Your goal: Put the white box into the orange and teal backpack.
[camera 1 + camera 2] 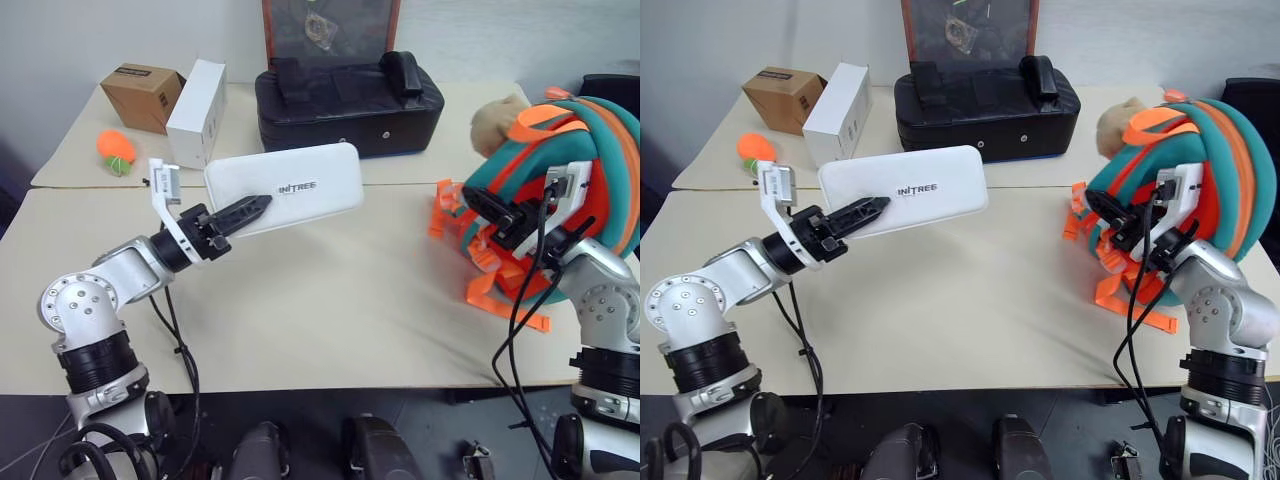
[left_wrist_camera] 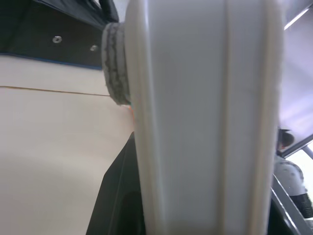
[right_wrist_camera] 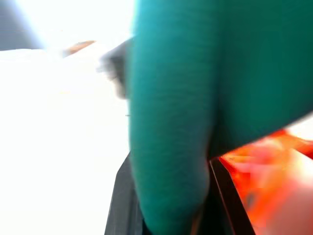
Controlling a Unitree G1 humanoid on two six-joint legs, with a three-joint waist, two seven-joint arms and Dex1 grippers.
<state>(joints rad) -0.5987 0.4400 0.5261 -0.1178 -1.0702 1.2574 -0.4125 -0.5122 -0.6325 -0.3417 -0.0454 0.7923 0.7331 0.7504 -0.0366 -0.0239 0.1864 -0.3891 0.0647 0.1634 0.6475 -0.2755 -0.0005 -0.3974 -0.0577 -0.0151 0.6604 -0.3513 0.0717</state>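
Box held up at 10 o'clock, backpack pinched at 3 o'clock.
Head views: left gripper was clamped on the white box, clear of the table; right gripper was closed on teal trim of the orange and teal backpack. Left wrist: box edge filled the jaws. Right wrist: the teal band sat between the fingers. Risk: end-only grip could let the box droop or twist; thin trim hold might slip, leaving no opening.

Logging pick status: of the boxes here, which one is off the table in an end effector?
The white box with dark lettering, gripped by the left end effector. The plain white carton and brown cardboard box stand on the table.
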